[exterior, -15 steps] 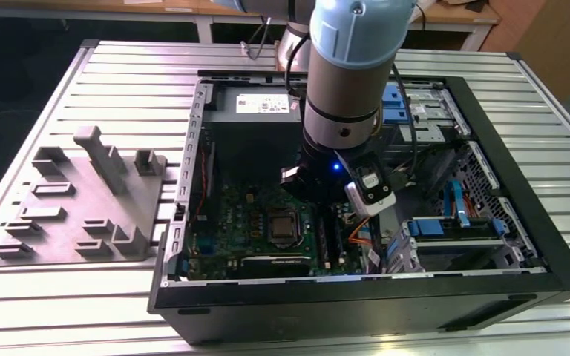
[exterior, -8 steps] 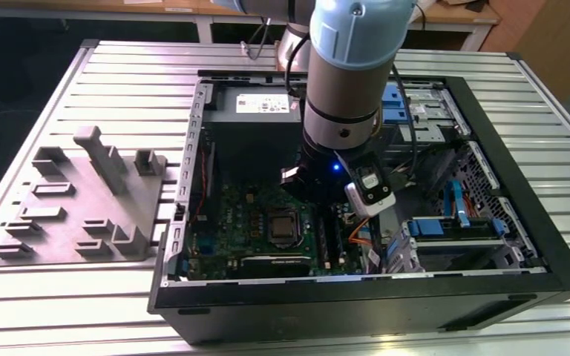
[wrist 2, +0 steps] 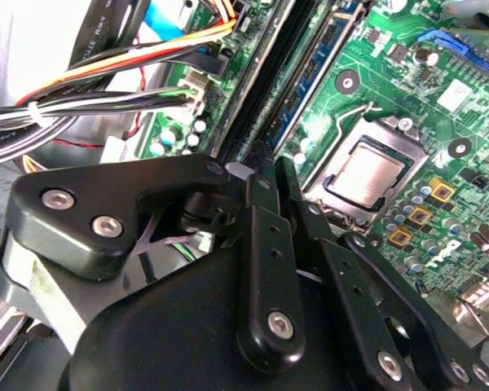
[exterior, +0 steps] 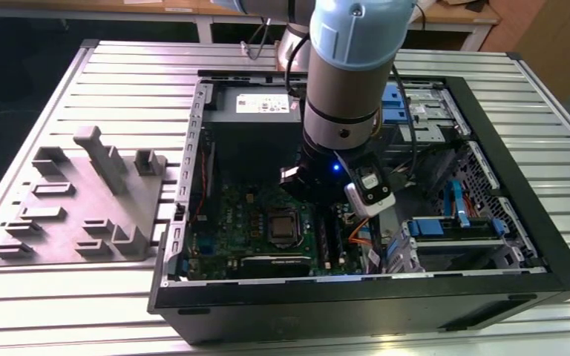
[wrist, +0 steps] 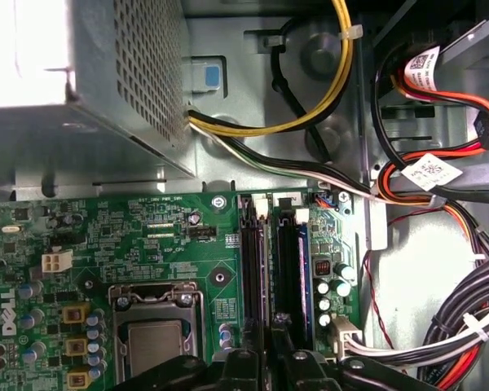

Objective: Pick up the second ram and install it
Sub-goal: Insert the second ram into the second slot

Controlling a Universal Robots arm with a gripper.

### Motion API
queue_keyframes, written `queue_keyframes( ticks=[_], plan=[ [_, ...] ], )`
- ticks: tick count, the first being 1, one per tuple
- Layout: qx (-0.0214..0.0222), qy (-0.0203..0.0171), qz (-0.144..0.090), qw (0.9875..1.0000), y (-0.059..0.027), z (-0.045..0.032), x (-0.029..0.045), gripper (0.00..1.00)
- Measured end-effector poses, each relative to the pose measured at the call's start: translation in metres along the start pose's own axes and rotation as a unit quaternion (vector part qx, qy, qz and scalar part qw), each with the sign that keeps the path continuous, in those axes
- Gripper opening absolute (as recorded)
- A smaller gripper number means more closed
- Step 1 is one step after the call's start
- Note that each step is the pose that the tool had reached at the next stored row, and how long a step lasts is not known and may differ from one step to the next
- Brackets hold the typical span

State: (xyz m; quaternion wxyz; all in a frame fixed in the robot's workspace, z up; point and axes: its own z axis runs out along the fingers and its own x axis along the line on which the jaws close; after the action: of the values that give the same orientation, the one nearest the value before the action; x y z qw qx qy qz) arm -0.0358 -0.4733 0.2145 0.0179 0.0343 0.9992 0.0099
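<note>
Two fingers of the end effector [wrist 2: 273,169] are drawn almost together, with nothing held between them. Farther off, the grey tray [exterior: 77,208] sits on the surface [exterior: 127,81] beside the computer case [exterior: 522,170].
</note>
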Motion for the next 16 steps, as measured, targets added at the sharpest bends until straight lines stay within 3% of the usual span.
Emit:
queue_keyframes(
  ticks=[6, 16],
  plan=[
    [-0.0003, -0.0001, 0.0, 1.0, 0.0001, -0.0017, -0.0001, 0.19],
    [0.0006, 0.0, 0.0, 1.0, 0.0006, -0.0303, -0.0011, 0.19]
  ],
)
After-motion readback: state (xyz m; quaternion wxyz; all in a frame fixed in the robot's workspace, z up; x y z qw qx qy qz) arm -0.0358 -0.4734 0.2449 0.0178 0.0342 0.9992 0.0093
